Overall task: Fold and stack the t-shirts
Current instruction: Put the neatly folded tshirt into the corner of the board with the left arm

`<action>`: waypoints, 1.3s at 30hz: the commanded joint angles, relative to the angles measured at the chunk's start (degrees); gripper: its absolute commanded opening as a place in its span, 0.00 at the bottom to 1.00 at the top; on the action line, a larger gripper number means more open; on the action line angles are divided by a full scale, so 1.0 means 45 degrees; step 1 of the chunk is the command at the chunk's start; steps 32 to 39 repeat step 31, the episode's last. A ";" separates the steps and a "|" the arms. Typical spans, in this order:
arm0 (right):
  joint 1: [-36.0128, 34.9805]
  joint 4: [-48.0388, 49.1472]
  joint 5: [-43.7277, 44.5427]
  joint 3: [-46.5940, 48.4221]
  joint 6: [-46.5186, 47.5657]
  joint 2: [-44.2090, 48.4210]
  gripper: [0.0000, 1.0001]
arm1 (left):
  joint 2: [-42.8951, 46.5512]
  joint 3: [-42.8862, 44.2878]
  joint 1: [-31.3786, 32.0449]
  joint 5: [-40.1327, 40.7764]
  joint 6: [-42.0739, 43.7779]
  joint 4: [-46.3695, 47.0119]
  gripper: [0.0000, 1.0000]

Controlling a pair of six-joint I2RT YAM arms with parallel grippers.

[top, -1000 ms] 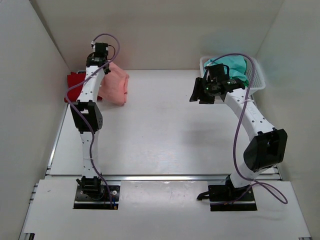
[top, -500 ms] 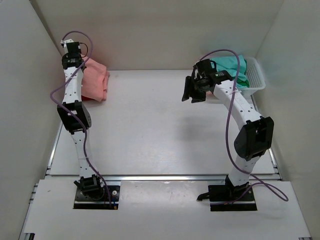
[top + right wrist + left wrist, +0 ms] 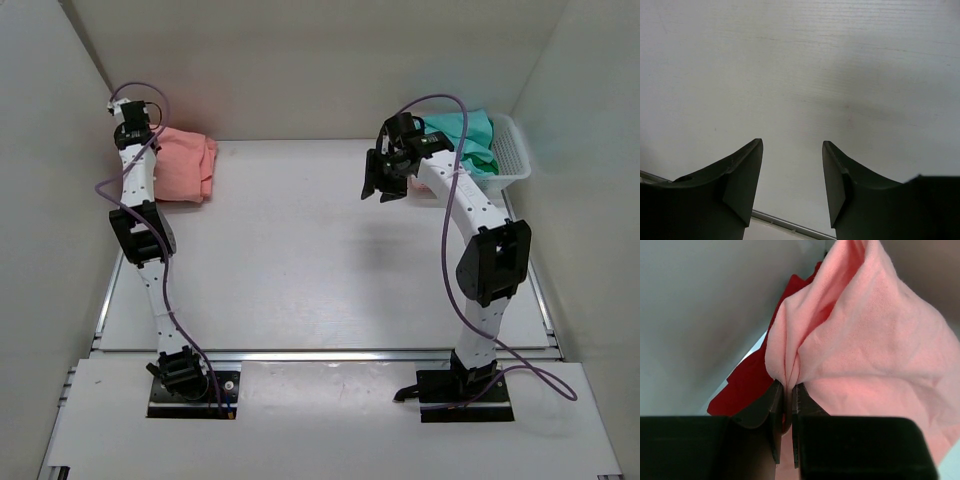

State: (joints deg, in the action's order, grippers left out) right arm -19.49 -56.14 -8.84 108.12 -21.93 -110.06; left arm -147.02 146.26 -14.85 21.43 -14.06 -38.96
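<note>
1 pink tee, 1 red tee, 1 teal tee, 1 basket, L arm, R arm

Open table between salmon-pink t-shirt, basket

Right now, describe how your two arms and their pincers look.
The left arm and right arm have white links with black joint housings. A purple cable loops along each. The left pincer and right pincer have dark, flat, tapered fingers.
</note>
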 commanded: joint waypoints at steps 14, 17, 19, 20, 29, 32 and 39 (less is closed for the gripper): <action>-0.0065 0.0696 0.0129 -0.1562 0.0460 0.1544 0.49 | 0.2900 -0.1672 0.0544 -0.1027 -0.0858 0.0122 0.99; 0.0208 0.1068 0.0265 -0.2559 0.0479 0.2405 0.49 | 0.4268 -0.3864 0.1131 -0.2025 -0.1346 -0.0111 0.98; 0.0539 0.1167 0.0363 -0.3339 0.0499 0.3301 0.49 | 0.4877 -0.5035 0.1832 -0.2940 -0.1348 -0.1043 0.99; 0.0618 0.1244 0.0460 -0.3806 0.0518 0.3538 0.49 | 0.5226 -0.5350 0.2029 -0.3081 -0.1212 -0.1707 0.99; 0.2689 0.2006 0.0244 -0.8063 0.0772 0.8864 0.49 | 1.0905 -1.2732 0.7436 -0.2263 -0.0857 -0.2962 0.99; 0.3214 0.2084 0.0324 -0.8767 0.0850 0.9881 0.49 | 1.2159 -1.3921 0.7655 -0.2844 -0.1190 -0.2983 0.99; 0.3214 0.2084 0.0324 -0.8767 0.0850 0.9881 0.49 | 1.2159 -1.3921 0.7655 -0.2844 -0.1190 -0.2983 0.99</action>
